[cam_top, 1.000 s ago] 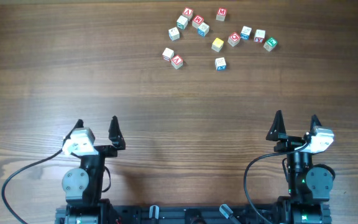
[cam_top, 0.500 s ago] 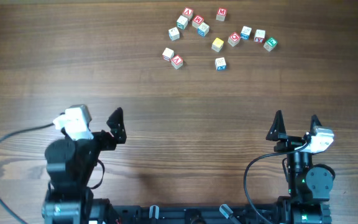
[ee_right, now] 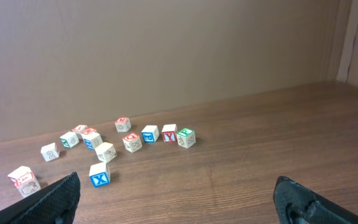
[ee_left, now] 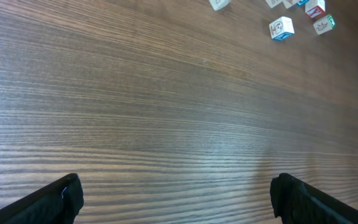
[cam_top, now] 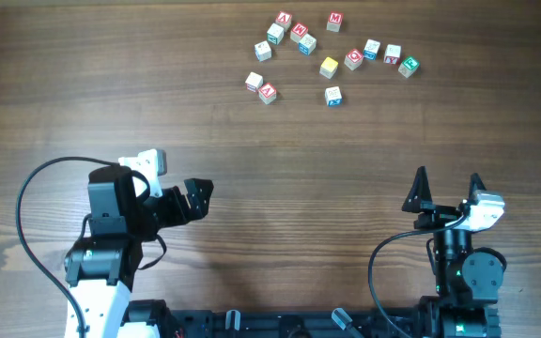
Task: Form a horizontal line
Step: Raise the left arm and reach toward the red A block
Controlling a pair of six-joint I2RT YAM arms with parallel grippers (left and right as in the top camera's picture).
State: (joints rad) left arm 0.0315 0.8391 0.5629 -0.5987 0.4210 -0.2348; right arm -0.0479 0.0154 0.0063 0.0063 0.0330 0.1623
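Note:
Several tiny letter cubes lie scattered at the far side of the table. The plain yellow cube (cam_top: 329,67) sits mid-cluster, with a red-faced cube (cam_top: 353,58) just to its right and a white cube with blue print (cam_top: 332,95) in front of it. The three stand apart from one another, not in a row. In the right wrist view they show as pale cream (ee_right: 105,151), red (ee_right: 132,142) and white with blue print (ee_right: 99,175). The white cube also shows in the left wrist view (ee_left: 281,28). My left gripper (cam_top: 195,199) (ee_left: 179,199) is open and empty, angled right. My right gripper (cam_top: 447,188) (ee_right: 179,199) is open and empty, near the front edge.
Other letter cubes lie around the three: a red M cube (cam_top: 334,19) at the back, a green-faced cube (cam_top: 408,66) at the right end, a pair at the left (cam_top: 267,92). Bare wood table (cam_top: 270,169) lies between the grippers and the cubes.
My left arm has swung right, with its gripper now pointing right. The right arm and all the cubes have not moved.

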